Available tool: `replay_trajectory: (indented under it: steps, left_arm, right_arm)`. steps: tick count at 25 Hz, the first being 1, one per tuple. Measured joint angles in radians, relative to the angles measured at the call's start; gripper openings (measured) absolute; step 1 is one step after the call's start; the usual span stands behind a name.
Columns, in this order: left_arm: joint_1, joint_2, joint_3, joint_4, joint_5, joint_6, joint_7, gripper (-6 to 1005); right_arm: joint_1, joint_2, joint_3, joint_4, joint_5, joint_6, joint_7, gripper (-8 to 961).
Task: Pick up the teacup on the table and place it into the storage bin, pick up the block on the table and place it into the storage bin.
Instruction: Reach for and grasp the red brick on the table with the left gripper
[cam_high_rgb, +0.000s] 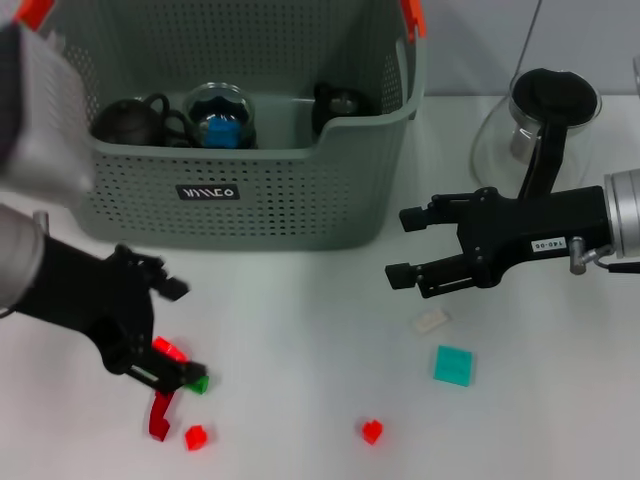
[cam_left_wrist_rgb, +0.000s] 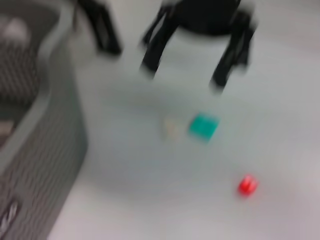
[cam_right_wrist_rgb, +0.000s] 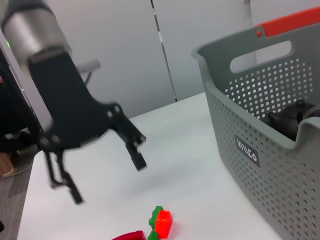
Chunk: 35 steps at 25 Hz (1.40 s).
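Note:
The storage bin (cam_high_rgb: 250, 190) stands at the back middle; it also shows in the right wrist view (cam_right_wrist_rgb: 260, 145). In it lie a black teapot (cam_high_rgb: 125, 120), a glass cup with something blue inside (cam_high_rgb: 220, 115) and a black cup-like piece (cam_high_rgb: 340, 102). No teacup shows on the table. My left gripper (cam_high_rgb: 180, 330) is open, low over a red block (cam_high_rgb: 168, 348) and a green block (cam_high_rgb: 198, 383) at the front left; it also shows in the right wrist view (cam_right_wrist_rgb: 107, 178). My right gripper (cam_high_rgb: 403, 246) is open and empty, right of the bin, above a beige block (cam_high_rgb: 431, 320).
A teal square block (cam_high_rgb: 453, 365), a red arch piece (cam_high_rgb: 160, 412) and two small red blocks (cam_high_rgb: 195, 436) (cam_high_rgb: 372, 431) lie on the white table. A glass pitcher with a black lid (cam_high_rgb: 545, 110) stands at the back right.

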<state>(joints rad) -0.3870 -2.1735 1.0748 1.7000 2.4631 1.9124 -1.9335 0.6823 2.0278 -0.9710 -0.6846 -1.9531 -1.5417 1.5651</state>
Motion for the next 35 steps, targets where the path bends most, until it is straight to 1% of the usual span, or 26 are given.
replay_trajectory:
  steps: [1, 2, 3, 5, 7, 10, 13, 15, 18, 23, 26, 35]
  left_arm:
    - [0.011, -0.001, 0.035, 0.001, 0.037, -0.026, -0.015, 936]
    - [0.011, -0.001, 0.035, 0.001, 0.037, -0.026, -0.015, 935]
    - [0.025, -0.003, 0.115, -0.009, 0.136, -0.100, -0.077, 935]
    - [0.025, -0.004, 0.147, -0.021, 0.186, -0.140, -0.124, 934]
    - [0.017, -0.004, 0.195, -0.046, 0.263, -0.191, -0.205, 933]
    - [0.005, -0.004, 0.254, -0.079, 0.352, -0.230, -0.288, 933]
    - [-0.004, -0.004, 0.303, -0.108, 0.389, -0.240, -0.335, 932]
    - [-0.006, -0.003, 0.321, -0.116, 0.390, -0.239, -0.331, 932]
    - [0.002, -0.003, 0.332, -0.113, 0.391, -0.239, -0.268, 932]
    - [0.030, -0.004, 0.333, -0.107, 0.387, -0.235, -0.063, 931]
    - [0.043, -0.005, 0.341, -0.103, 0.370, -0.229, 0.030, 931]
    - [0.033, -0.005, 0.394, -0.091, 0.340, -0.193, 0.189, 930]
  right_arm:
    - [-0.001, 0.000, 0.000, 0.001, 0.000, 0.001, 0.000, 911]
    - [-0.002, 0.001, 0.000, 0.002, 0.000, 0.004, 0.000, 911]
    - [-0.003, 0.001, 0.000, 0.002, 0.000, 0.005, 0.000, 911]
    - [-0.004, 0.002, 0.000, 0.002, 0.000, 0.008, 0.001, 911]
    - [-0.006, 0.002, 0.000, 0.003, 0.000, 0.008, 0.002, 911]
    - [-0.010, 0.000, 0.000, 0.003, 0.001, 0.011, 0.003, 911]
    - [-0.012, -0.001, 0.001, 0.005, 0.001, 0.014, 0.003, 911]
    - [-0.012, -0.001, 0.001, 0.005, 0.002, 0.015, 0.002, 911]
    - [-0.012, -0.002, 0.009, 0.006, 0.002, 0.015, -0.002, 911]
    - [-0.013, -0.003, 0.015, 0.007, 0.002, 0.014, -0.001, 911]
    - [-0.014, -0.003, 0.023, 0.007, 0.002, 0.014, 0.003, 911]
    - [-0.015, 0.000, 0.057, 0.021, 0.002, 0.017, 0.007, 911]
